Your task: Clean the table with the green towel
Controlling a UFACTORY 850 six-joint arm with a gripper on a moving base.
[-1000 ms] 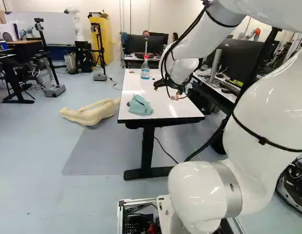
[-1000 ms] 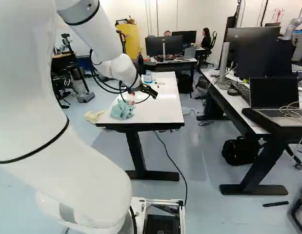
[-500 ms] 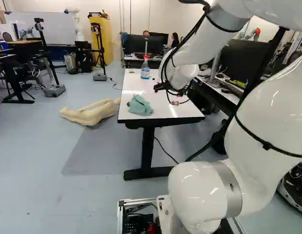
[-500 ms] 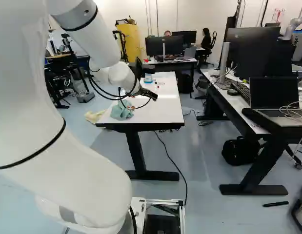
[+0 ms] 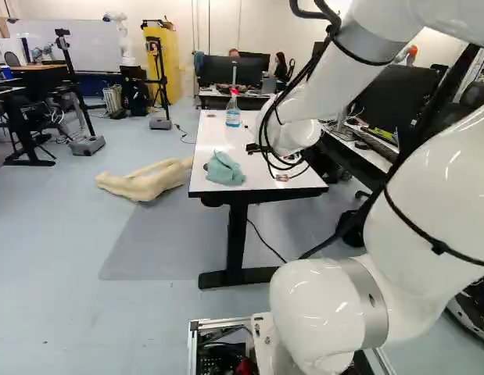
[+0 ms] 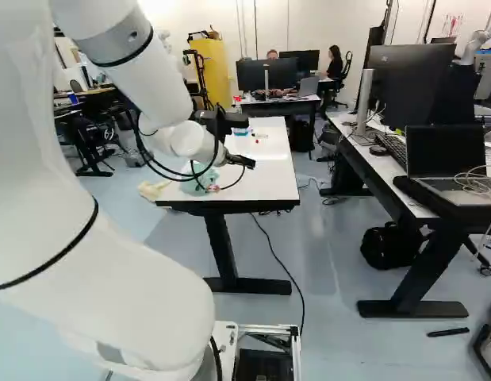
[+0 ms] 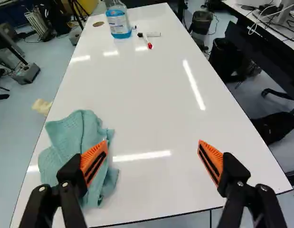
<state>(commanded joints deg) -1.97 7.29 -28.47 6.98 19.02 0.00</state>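
Currently, white table [image 7: 151, 95]: bearing towel, bottle and marker.
Gripper [image 6: 232, 175]: hovering over the table's near part, standing released, its fingers spreading wide.
Green towel [image 7: 73, 130]: lying crumpled on the table's near end, by its left edge.
Spray bottle [image 7: 118, 22]: standing toward the table's far end.
Red-capped marker [image 7: 146, 41]: lying toward that same end.

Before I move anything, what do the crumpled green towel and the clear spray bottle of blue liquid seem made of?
The crumpled green towel looks like soft woven or knitted cloth, matte, judging by its textured surface and loose folds. The clear spray bottle is probably smooth plastic, since the blue liquid shows through its wall, though glass isn't ruled out.
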